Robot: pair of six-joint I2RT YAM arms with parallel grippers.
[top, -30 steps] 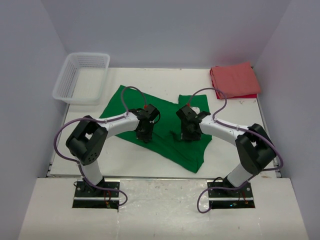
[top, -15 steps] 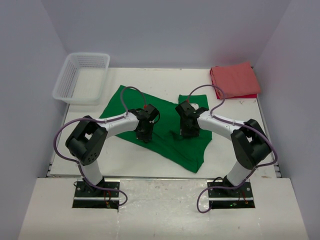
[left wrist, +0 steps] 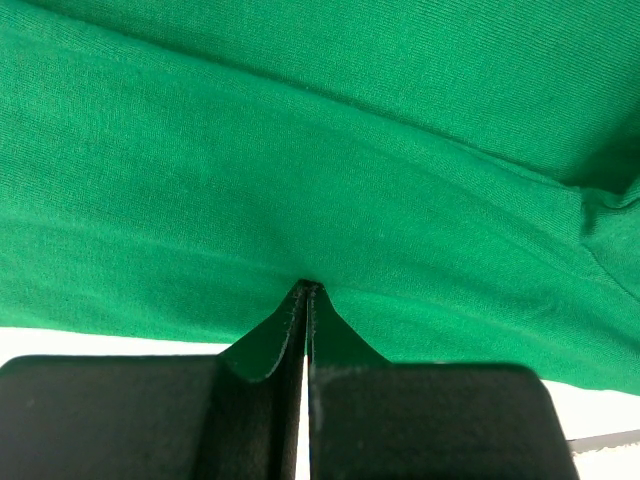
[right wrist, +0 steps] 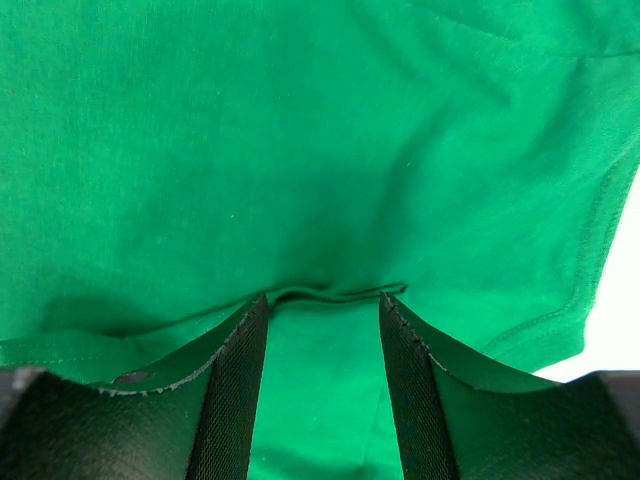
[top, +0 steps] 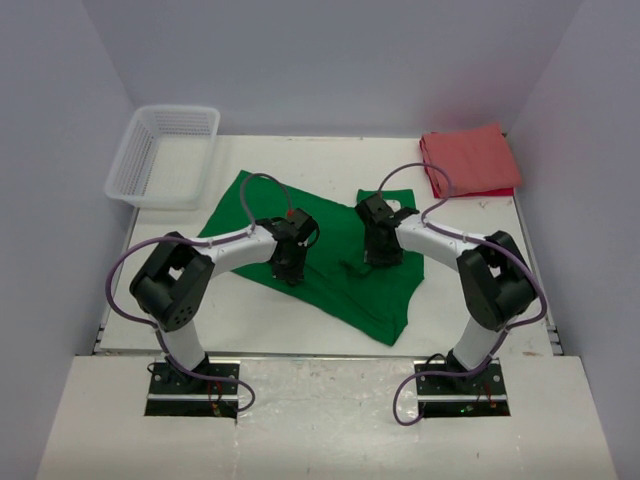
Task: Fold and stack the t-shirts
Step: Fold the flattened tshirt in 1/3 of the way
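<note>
The soft, limp green t-shirt point(top: 375, 300) will drape, so grip hems: left end effector point(left wrist: 305, 288) pinches it, right end effector point(right wrist: 325, 300) stands apart astride a fold.

green t-shirt point(top: 330, 272): plain bright green | salmon-red t-shirt point(top: 468, 160): plain salmon-red, unpatterned | basket point(top: 130, 160): white, fine mesh grid | table point(top: 300, 160): white | left arm point(top: 235, 250), right arm point(top: 440, 245): white links, black joints, purple cables | walls point(top: 330, 70): pale lilac-grey
</note>
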